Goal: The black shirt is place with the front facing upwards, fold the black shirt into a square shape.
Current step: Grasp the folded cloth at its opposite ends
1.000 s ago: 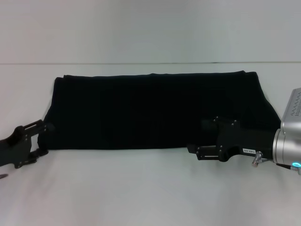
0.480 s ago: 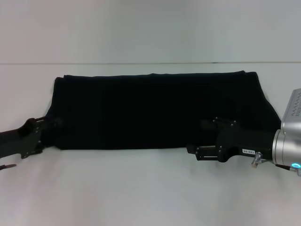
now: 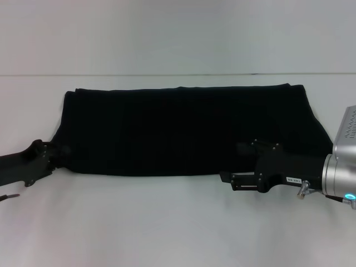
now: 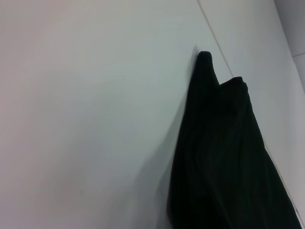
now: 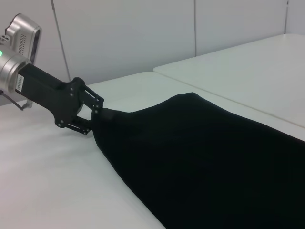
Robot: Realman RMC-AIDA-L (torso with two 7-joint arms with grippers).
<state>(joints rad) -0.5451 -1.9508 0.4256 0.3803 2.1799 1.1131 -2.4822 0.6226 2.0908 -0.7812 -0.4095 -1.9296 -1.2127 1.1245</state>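
Folding stage: the black shirt (image 3: 183, 130) lies on the white table (image 3: 178, 222) as a long, wide band running left to right, no chest print or neck label showing, so I judge at least one lengthwise fold is made.
Shirt position: centred on the table, its far edge close to the table's far edge, its near edge a fairly straight line.
Left gripper (image 3: 49, 157): at the shirt's near left corner, low on the table; the right wrist view shows its fingers (image 5: 97, 110) still partly open, closing at that corner of cloth.
Right gripper (image 3: 240, 162): over the near edge of the shirt toward the right, arm coming in from the right; its black fingers merge with the black cloth, but they are spread, not closed on fabric.
Left wrist view: only the bunched left end of the shirt rising to a small peak at the corner, against bare table.
Done: shirt narrowed into a band.
Left: the band is much wider than deep, so it likely needs its left and right ends folded across toward each other to reach a square.
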